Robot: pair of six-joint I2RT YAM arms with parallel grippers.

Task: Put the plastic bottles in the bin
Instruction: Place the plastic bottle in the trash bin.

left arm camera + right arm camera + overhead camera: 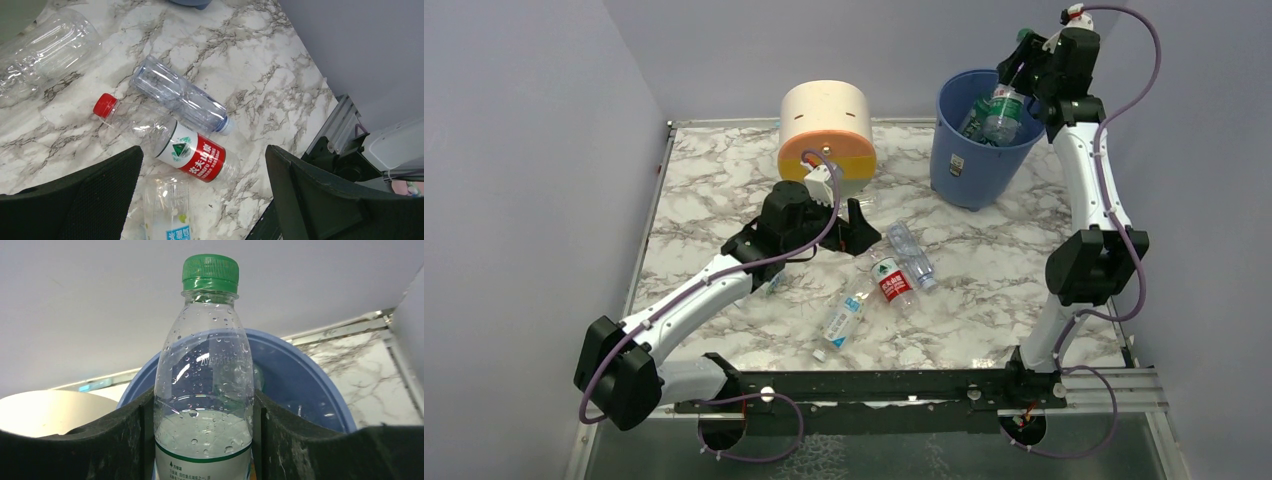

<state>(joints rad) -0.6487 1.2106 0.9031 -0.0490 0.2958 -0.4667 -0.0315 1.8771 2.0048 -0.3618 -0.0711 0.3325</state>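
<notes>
The blue bin (969, 165) stands at the back right, with at least one bottle inside. My right gripper (1029, 75) is shut on a green-capped plastic bottle (1002, 112) and holds it over the bin's rim. In the right wrist view this bottle (206, 355) stands upright between the fingers (125, 440), with the bin (310, 375) behind it. My left gripper (852, 222) is open and empty above three lying bottles: a red-label one (192, 152), a bluish clear one (180, 100) and a blue-label one (167, 215). Another clear bottle (45, 50) lies farther left.
The cream-and-orange round drawer unit (827, 130) stands at the back, left of the bin and just behind my left gripper. The arms' black base rail (874, 385) runs along the near edge. Purple walls close in the sides.
</notes>
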